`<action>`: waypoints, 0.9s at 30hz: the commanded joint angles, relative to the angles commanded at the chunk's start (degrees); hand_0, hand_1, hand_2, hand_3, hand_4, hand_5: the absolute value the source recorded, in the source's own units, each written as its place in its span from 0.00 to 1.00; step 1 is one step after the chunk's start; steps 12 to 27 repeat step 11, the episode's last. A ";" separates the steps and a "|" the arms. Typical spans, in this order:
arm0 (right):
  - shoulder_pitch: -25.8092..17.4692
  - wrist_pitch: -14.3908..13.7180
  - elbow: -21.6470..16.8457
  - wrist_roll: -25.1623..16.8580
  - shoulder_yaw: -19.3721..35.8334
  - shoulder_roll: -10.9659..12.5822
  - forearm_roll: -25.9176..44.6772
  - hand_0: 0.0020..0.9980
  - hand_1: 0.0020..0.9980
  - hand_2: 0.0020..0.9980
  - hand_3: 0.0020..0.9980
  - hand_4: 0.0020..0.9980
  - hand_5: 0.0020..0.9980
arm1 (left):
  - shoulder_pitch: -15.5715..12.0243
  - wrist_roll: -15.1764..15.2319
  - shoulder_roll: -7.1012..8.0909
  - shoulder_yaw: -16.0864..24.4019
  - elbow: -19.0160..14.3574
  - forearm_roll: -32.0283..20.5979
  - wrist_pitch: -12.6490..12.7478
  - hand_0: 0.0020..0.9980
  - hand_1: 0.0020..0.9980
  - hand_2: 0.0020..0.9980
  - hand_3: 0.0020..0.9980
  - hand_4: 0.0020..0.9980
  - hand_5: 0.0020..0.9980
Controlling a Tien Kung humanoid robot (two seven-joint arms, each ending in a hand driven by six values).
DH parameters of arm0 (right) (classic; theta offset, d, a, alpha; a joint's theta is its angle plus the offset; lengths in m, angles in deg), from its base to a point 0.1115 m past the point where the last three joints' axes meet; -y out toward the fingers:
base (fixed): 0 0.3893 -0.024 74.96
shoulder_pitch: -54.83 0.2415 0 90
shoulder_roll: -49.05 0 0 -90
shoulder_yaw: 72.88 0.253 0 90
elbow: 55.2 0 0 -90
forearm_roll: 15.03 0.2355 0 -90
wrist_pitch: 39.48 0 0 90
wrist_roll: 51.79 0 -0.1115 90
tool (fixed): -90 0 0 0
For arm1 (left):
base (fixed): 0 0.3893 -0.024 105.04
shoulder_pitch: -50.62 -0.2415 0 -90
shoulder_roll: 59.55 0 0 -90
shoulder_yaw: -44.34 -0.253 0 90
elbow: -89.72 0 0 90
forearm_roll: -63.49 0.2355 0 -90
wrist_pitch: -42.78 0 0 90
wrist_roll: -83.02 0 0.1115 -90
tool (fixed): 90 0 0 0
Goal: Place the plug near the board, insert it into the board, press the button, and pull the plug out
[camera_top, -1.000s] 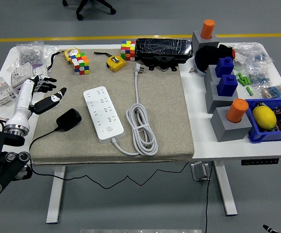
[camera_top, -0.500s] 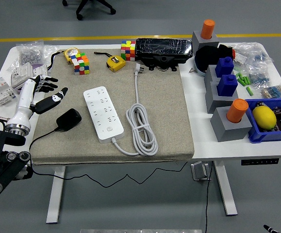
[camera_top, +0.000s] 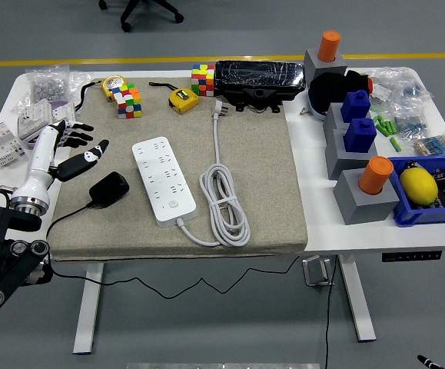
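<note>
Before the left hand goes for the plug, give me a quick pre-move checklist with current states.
1. Left hand free: ok, fingers spread, holding nothing, above the mat's left edge.
2. Black plug reachable: ok, lying on the mat just right of and nearer than the hand, untouched.
3. Plug's cable free: cannot tell, it runs off the mat's front edge and hangs under the table.
4. Power strip sockets unobstructed: ok, nothing plugged in.
5. Strip button visible: ok, at its near end.
6. White cord coil clear of the path: ok, it lies right of the strip.
</note>
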 joint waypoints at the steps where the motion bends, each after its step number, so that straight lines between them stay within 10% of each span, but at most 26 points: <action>1: -0.04 0.01 0.04 0.01 -0.04 -0.04 -0.01 0.65 0.65 0.65 0.57 0.99 0.56 | 0.04 0.01 0.02 -0.06 -0.04 0.00 0.00 0.53 0.54 0.53 0.58 0.83 0.38; 27: 0.21 0.02 -0.09 0.00 -0.42 0.14 0.26 0.65 0.65 0.65 0.57 0.99 0.56 | 0.14 -0.05 0.43 -0.80 -0.07 -0.11 -0.11 0.53 0.54 0.53 0.58 0.83 0.38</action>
